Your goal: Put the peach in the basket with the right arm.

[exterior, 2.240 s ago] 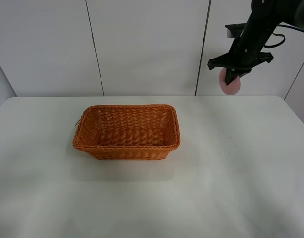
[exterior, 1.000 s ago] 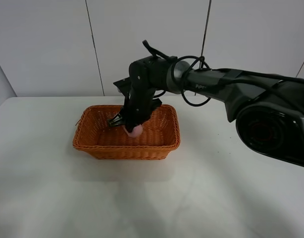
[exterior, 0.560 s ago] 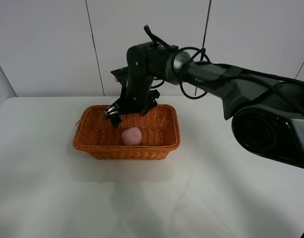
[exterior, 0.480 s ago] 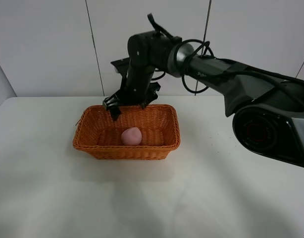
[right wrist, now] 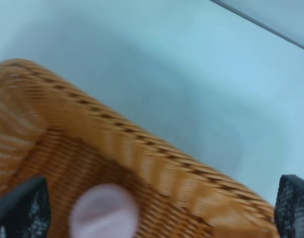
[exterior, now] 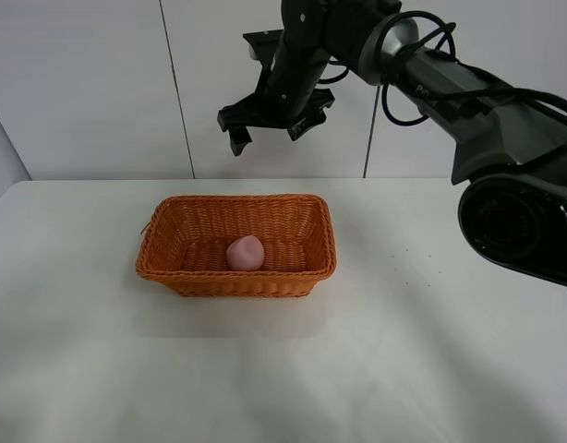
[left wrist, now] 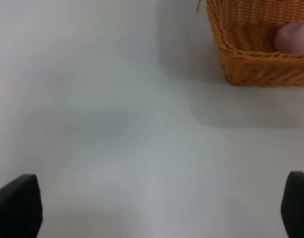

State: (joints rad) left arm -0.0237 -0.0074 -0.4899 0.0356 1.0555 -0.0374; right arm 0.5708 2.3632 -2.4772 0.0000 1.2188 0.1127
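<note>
One peach [exterior: 246, 252], one basket [exterior: 237, 281], one white tabletop [exterior: 431, 351]. Peach lay inside basket near middle of woven floor, clear of both jaws. Peach matte, pale pink, rounded. Basket rectangular, orange-brown wicker, flared walls, braided rim. Right arm [exterior: 468, 83] black, cabled; pale lettering on it unreadable. Right jaws spread, empty, high above basket's far rim. Left jaws spread wide above tabletop beside basket, empty.
</note>
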